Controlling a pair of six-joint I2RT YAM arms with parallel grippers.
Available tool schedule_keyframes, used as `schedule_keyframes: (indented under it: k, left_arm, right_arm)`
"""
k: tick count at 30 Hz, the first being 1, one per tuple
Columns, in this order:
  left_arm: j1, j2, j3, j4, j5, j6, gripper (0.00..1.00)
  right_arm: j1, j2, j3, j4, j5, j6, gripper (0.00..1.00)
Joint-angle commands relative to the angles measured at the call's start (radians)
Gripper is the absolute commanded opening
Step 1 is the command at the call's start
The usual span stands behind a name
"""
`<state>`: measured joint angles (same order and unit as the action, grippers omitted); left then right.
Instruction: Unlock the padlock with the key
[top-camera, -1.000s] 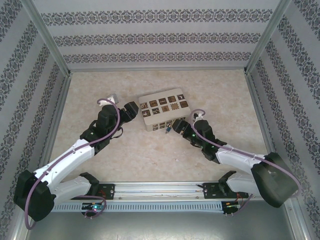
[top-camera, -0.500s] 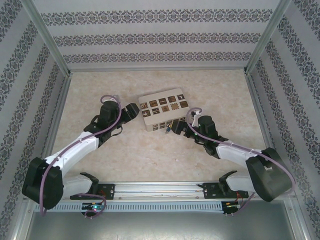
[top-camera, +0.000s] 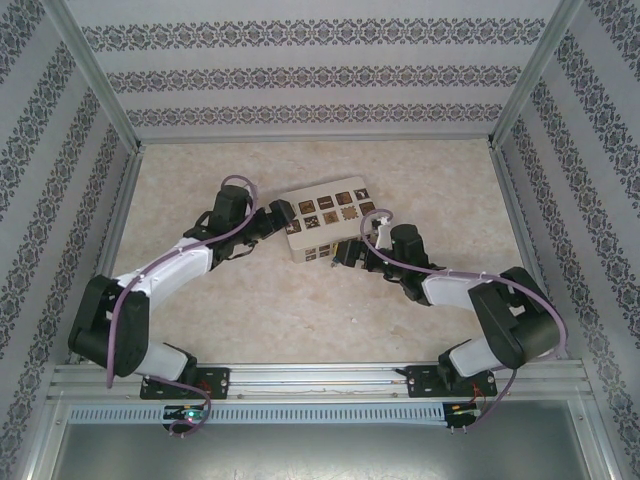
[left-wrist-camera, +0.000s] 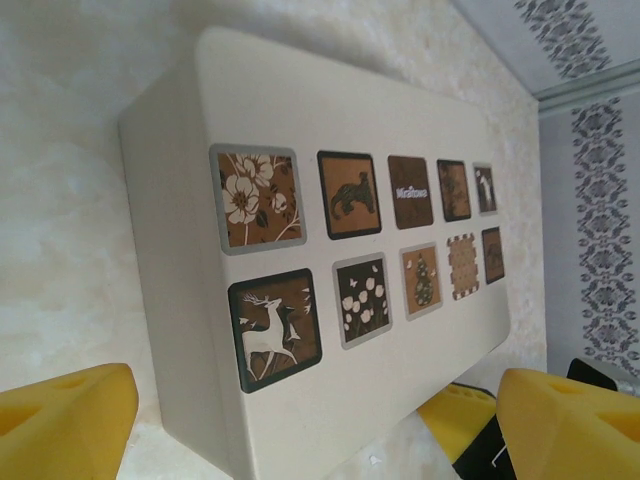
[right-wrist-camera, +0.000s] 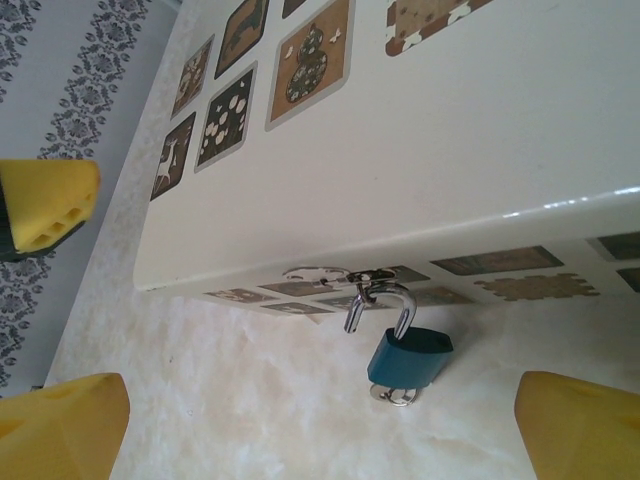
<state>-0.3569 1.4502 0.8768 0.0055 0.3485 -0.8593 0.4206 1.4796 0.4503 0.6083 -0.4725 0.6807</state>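
Padlock (right-wrist-camera: 410, 358) blue; box (right-wrist-camera: 420, 150) white, brown patterned squares.

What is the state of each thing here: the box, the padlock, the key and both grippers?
white box: closed.
padlock: hooked on the box's hasp, shackle looks open.
key: seemingly stuck in the padlock's underside.
left gripper: jaws open, empty.
right gripper: jaws open, empty.

top: high up, looking down, far, whole table (top-camera: 300, 300) | left wrist: close over white box (left-wrist-camera: 300, 100) | right wrist: low, close, box front | shared: box
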Motion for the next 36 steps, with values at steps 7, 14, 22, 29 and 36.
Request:
schedule_keyframes:
  k: [7, 14, 22, 29, 36]
  left_arm:
    - [0.019, 0.100, 0.086, -0.087, 0.079, 0.035, 0.88]
    - [0.026, 0.174, 0.129, -0.096, 0.111, 0.035, 0.86]
    - [0.026, 0.237, 0.155, -0.096, 0.126, 0.038, 0.80]
    - [0.026, 0.264, 0.146, -0.097, 0.133, 0.041, 0.77]
    - [0.026, 0.279, 0.126, -0.084, 0.139, 0.039, 0.72]
  right_arm:
    - [-0.014, 0.111, 0.027, 0.180, -0.092, -0.012, 0.87]
    - [-0.011, 0.188, 0.049, 0.241, -0.123, -0.007, 0.78]
    - [-0.009, 0.250, 0.082, 0.281, -0.138, -0.009, 0.72]
    - [-0.009, 0.285, 0.090, 0.305, -0.147, -0.009, 0.69]
    - [-0.009, 0.295, 0.083, 0.312, -0.150, -0.014, 0.62]
